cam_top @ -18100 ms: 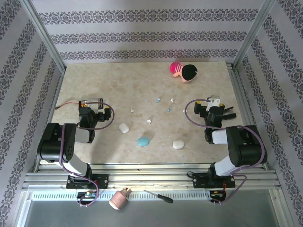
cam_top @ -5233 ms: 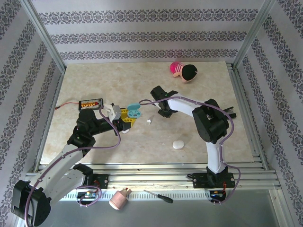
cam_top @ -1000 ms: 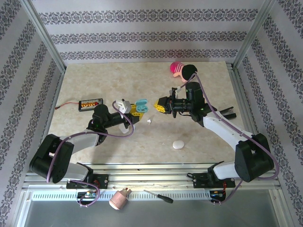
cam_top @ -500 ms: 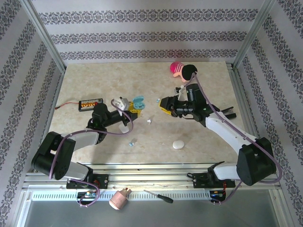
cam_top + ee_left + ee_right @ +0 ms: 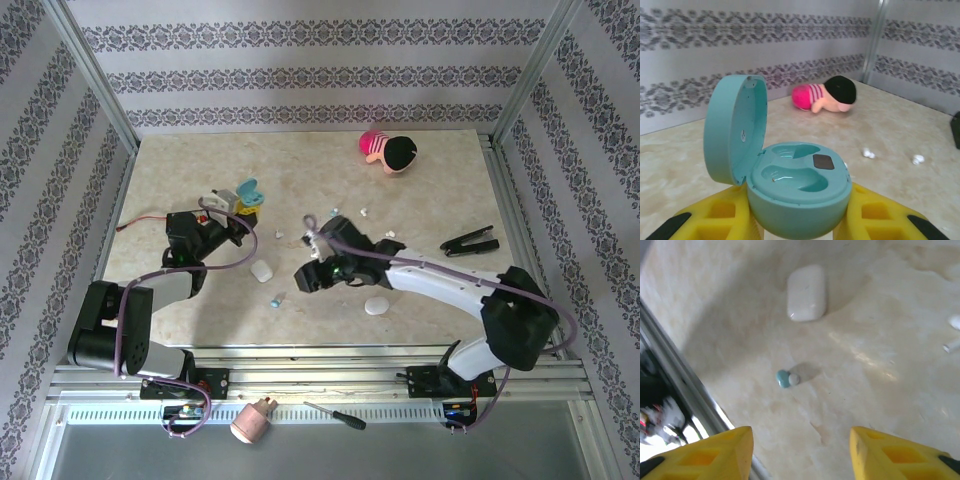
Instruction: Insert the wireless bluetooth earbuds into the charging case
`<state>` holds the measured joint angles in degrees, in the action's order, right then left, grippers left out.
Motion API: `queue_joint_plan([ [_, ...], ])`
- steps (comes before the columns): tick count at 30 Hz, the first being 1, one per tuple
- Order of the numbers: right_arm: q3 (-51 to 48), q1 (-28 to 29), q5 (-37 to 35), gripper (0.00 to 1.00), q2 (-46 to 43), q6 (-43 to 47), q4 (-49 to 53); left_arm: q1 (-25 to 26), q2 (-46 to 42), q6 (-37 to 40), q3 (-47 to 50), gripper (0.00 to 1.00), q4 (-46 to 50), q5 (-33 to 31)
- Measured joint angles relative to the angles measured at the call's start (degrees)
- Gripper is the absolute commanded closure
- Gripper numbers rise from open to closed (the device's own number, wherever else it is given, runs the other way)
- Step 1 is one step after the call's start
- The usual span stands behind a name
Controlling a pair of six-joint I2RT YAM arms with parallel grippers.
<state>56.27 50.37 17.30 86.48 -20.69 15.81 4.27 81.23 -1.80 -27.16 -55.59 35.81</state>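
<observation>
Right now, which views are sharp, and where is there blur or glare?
Left wrist: the open charging case is sharp, the doll behind is soft. Right wrist: slightly blurred overall, glare streaks on the table, the blue earbud casts a shadow. Top external: evenly lit, sharp.

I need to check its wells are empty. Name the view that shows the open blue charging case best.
The left wrist view: the blue charging case sits close up in the left gripper, lid raised, both wells plainly empty. In the top external view it is small and side-on, wells unreadable.
</observation>
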Motion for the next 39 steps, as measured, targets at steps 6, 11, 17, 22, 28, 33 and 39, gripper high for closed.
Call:
queue_joint_plan([
  [6,4.2,10.0,-10.3,0.55,6.4,14.3,0.4,-3.8,-0.3,-1.4,0.2,0.72,-0.2,-0.6],
  [11,4.3,14.4,-17.2,0.60,10.4,24.2,-0.6,-5.0,-2.3,-1.5,0.2,0.72,-0.1,-1.4],
  [17,4.4,15.9,-21.9,0.60,15.1,33.4,-3.0,-5.2,-3.0,-1.5,0.2,0.72,0.1,-1.6],
  [22,4.4,16.5,-22.9,0.62,18.3,39.1,-4.9,-5.6,-3.0,-1.5,0.2,0.72,0.7,-1.4],
  [28,4.5,16.7,-22.8,0.64,20.0,43.6,-8.3,-5.9,-3.0,-1.5,0.2,0.72,1.2,-1.3],
  [33,5.9,16.6,-22.4,0.68,22.0,45.4,-9.2,-6.2,-3.0,-1.5,0.2,0.72,1.2,-0.3],
  [39,6.9,16.5,-22.1,0.69,22.7,46.2,-9.9,-6.6,-3.0,-1.5,0.2,0.72,1.1,0.2],
])
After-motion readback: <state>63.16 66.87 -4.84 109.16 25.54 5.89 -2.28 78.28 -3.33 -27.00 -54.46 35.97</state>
